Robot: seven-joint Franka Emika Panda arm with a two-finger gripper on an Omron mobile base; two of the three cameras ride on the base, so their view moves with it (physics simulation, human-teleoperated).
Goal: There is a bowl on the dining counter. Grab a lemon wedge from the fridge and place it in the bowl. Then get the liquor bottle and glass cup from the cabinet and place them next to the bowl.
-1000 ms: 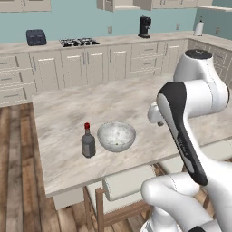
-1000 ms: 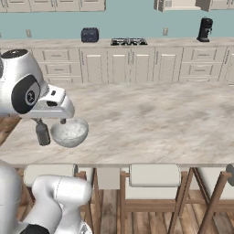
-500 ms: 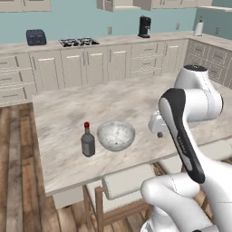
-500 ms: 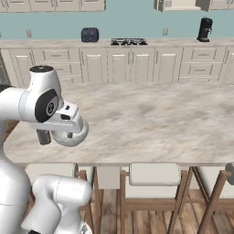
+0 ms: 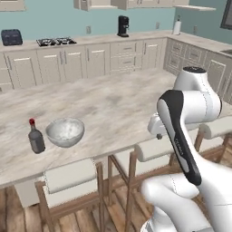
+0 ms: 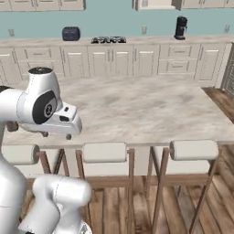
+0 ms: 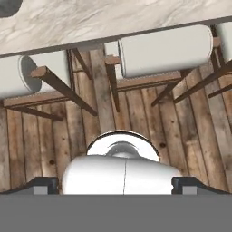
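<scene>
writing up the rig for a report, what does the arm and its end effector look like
The arm is glossy white with rounded, bulbous link shells and a dark black band running down one link. In the right base view a dark round joint cap carries a small white mark. The end effector is a white block with small dark fingertips. No loose cables show.

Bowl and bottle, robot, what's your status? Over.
Fingers open, holding nothing, hanging over stools and wood floor. Bottle stands beside bowl on counter. No cup there yet. Nothing in the way.
</scene>
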